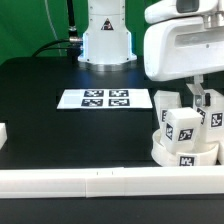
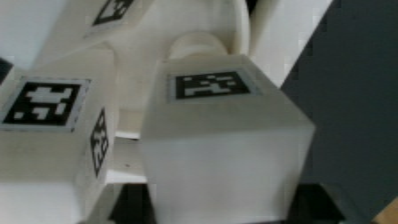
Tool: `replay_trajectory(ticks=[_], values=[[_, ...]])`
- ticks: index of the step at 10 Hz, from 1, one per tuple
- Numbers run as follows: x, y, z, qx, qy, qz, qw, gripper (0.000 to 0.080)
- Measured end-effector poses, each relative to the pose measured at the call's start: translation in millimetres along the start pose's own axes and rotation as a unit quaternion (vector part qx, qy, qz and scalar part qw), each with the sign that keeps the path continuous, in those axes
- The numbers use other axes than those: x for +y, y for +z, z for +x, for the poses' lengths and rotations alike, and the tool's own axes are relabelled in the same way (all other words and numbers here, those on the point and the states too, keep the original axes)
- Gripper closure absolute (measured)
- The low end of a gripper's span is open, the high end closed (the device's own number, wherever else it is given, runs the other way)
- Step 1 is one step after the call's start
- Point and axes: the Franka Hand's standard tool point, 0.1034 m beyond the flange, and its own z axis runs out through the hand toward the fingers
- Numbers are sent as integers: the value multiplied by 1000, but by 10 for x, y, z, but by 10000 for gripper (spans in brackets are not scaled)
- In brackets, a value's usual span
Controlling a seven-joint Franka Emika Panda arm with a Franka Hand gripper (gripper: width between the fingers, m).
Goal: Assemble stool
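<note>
At the exterior view's right, the round white seat (image 1: 186, 153) lies on the black table with tagged block legs (image 1: 180, 127) standing upright in it. My gripper (image 1: 200, 99) reaches down from above onto one of the rear legs (image 1: 207, 113). In the wrist view that leg (image 2: 222, 135), with a square tag on its face, fills the space between my two dark fingers (image 2: 143, 200), which press on its sides. Close beside it stands another tagged leg (image 2: 50, 110). The seat is partly visible in the wrist view.
The marker board (image 1: 105, 99) lies flat mid-table. A long white rail (image 1: 100, 181) runs along the front edge. A small white part (image 1: 3, 132) sits at the exterior view's left edge. The robot's base (image 1: 105, 40) stands at the back.
</note>
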Motion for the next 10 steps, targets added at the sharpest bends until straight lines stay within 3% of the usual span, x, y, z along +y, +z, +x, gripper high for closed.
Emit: replay_trajectory(ticks=[2,6,8,10], values=[[34,-6,6,4,72,-3,997,464],[86,-8,2,4,160,3,987,464],[125,-7,-11,8,252,9,968,464],[111,5,-52,15,374,16,927,463]])
